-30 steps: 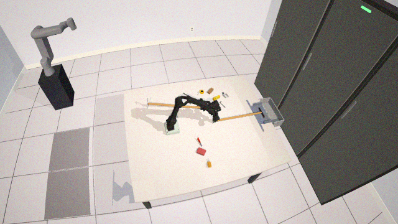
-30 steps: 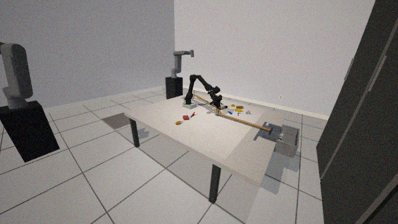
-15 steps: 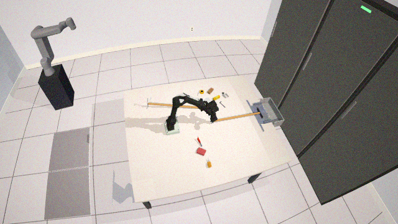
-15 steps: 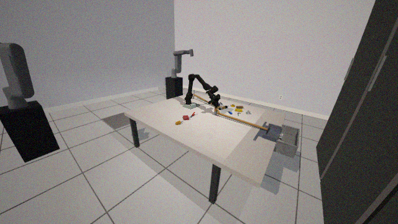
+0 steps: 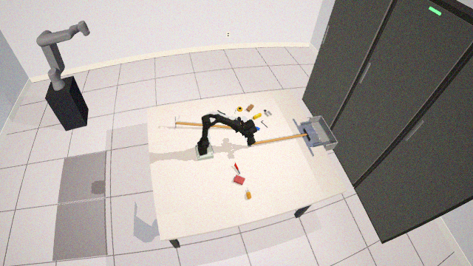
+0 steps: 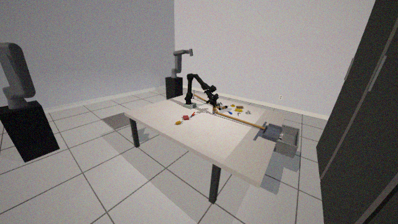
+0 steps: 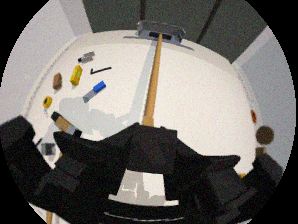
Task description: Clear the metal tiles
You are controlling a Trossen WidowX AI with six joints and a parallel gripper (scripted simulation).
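My gripper (image 5: pixel 252 143) (image 6: pixel 215 111) (image 7: pixel 149 127) is shut on the near end of the long scraper's wooden handle (image 5: pixel 281 139) (image 6: pixel 239 119) (image 7: pixel 154 80), low over the table. The handle points away to a dark scraper head (image 5: pixel 307 134) (image 6: pixel 263 127) at the near side of the blue-grey steel plate (image 5: pixel 315 137) (image 6: pixel 273 132). Whether the head touches the plate is too small to tell. The grey catch box (image 5: pixel 332 144) (image 6: pixel 287 150) (image 7: pixel 161 23) stands at the plate's far end. A small bright spot shows by the box in the exterior view; I cannot make out separate tiles or the box's contents.
Another wooden-handled tool (image 5: pixel 185 124) lies behind the arm. A yellow block (image 5: pixel 257 116) (image 7: pixel 76 75), a brown block (image 5: pixel 250 107) (image 7: pixel 57 81), a blue-ended item (image 7: pixel 99 87) and a black hex key (image 7: pixel 101 70) lie left of the handle. A red box (image 5: pixel 239 179) and an orange bottle (image 5: pixel 248 194) lie opposite.
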